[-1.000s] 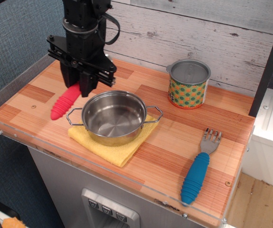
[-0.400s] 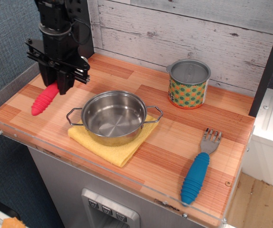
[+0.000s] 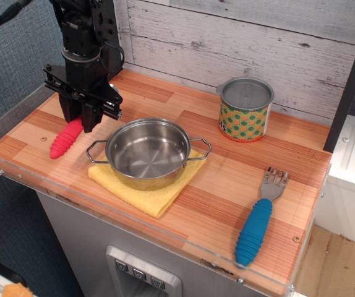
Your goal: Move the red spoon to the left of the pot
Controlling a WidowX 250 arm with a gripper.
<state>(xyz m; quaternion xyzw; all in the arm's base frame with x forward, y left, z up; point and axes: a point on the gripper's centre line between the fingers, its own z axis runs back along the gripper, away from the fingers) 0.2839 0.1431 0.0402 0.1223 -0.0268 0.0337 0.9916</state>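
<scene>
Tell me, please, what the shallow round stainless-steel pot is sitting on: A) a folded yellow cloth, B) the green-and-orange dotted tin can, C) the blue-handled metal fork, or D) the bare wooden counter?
A: the shallow round stainless-steel pot rests on a folded yellow cloth whose corners stick out beneath it.

The wooden table [image 3: 227, 179] carried a yellow cloth [image 3: 141, 189] under the pot [image 3: 148, 153], a dotted can [image 3: 245, 110] near the back wall, a blue fork [image 3: 259, 218] at the front right, and the red spoon [image 3: 65, 138] at the left.
</scene>
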